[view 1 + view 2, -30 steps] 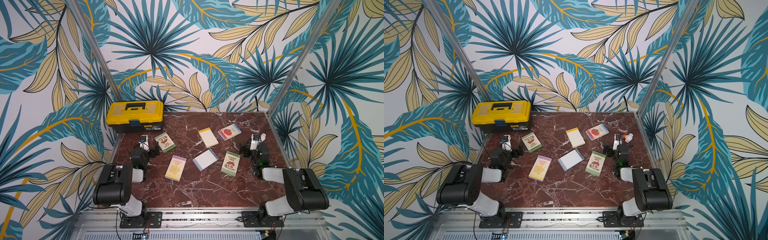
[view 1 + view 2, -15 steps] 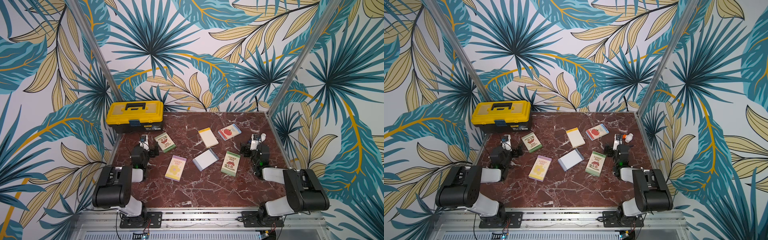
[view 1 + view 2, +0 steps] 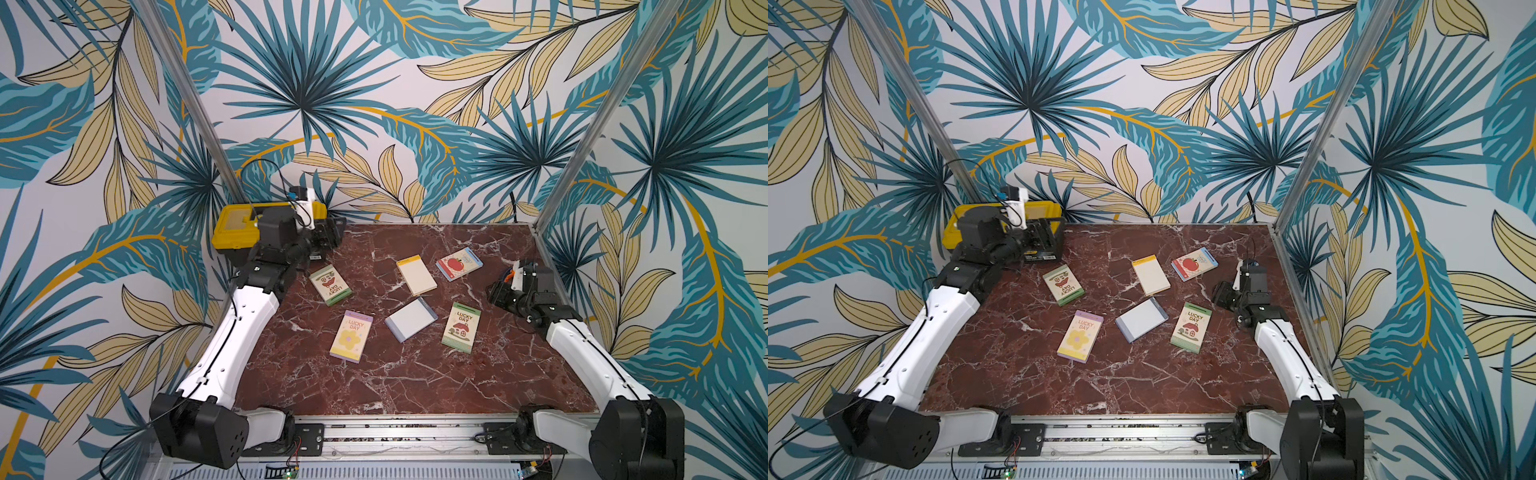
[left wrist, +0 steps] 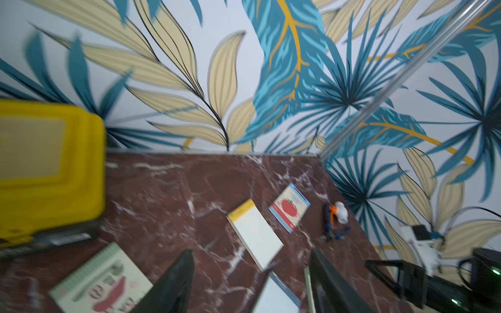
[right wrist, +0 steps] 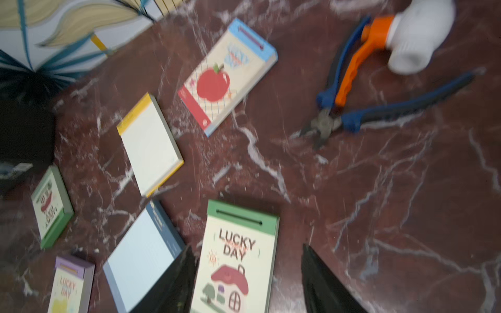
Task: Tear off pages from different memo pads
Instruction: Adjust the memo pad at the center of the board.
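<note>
Six memo pads [image 3: 410, 320] lie mid-frame; the left gripper [image 3: 334, 235], upper left, and right gripper [image 3: 496, 293], mid-right, both have jaws apart, empty

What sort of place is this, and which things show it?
Probably a robot test cell: two robot arms mounted on a rail, a marble-look tabletop walled by leaf-print panels, and memo pads laid out.

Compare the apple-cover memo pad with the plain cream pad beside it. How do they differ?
The apple pad has a printed cover with a red apple and a blue binding strip; the cream pad shows a blank sheet under a yellow strip. The apple pad's long side slants more across the table; the cream pad's runs mostly front to back. Both lie flat, near each other but not touching.
</note>
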You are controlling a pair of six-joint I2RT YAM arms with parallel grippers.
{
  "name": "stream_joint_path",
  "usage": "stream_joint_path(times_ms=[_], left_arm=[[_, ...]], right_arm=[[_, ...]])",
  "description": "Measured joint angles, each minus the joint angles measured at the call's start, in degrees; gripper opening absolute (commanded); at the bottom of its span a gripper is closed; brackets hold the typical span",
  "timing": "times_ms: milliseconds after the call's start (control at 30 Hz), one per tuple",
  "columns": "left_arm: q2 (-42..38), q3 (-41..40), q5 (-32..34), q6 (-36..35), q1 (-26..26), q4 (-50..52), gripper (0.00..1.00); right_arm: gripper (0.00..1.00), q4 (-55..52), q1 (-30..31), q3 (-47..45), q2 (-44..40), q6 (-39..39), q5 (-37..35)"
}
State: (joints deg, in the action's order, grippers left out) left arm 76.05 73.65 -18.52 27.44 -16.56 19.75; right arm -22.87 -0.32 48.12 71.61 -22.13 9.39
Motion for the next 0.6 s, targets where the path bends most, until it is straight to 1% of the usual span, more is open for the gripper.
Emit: stream_joint_path(times_ms=[33,67,133,167,200,233,300,367,467,600], left_arm=[[0.85,-1.25,-0.63,2.49,-2.89,0.74,0.59],[1.73,-2.32,-0.94,4.5,-5.53,1.38,0.55],[3.72,-4.31,-0.76,8.0,-11.39,2.4,0.43],[4.79,-5.01,-0.61,9.64,-14.36,2.67,0.34],[6.01,-5.38,-0.74,11.15,-17.07,2.75,0.19],[7.17,-5.46,-1.07,12.35,-19.37,2.73,0.1],[9.51,-5.6,-2.1,15.15,-23.17,1.64,0.0],[11.47,-5.9,-2.51,17.79,-25.33,-0.37,0.0],[15.45,-5.88,-3.1,21.64,-27.32,-4.11,0.0],[23.56,-4.46,-5.35,26.29,-29.29,-8.79,0.0]], right_arm=[[0.5,-2.56,0.0,2.1,2.16,0.76,1.09],[0.48,-4.39,-0.02,4.13,4.35,1.51,2.14],[0.43,-7.04,0.0,8.02,8.98,3.21,4.35],[0.4,-7.82,0.0,9.53,11.19,4.0,5.35],[0.37,-8.52,0.0,10.78,13.2,4.72,6.12],[0.32,-9.22,0.0,11.8,14.84,5.16,6.62],[0.18,-10.38,0.0,14.19,18.29,6.25,7.63],[0.08,-11.19,0.0,16.94,21.42,6.58,8.33],[0.01,-11.56,0.0,21.2,25.88,6.75,8.94],[0.0,-11.5,0.0,24.55,30.6,6.69,9.14]])
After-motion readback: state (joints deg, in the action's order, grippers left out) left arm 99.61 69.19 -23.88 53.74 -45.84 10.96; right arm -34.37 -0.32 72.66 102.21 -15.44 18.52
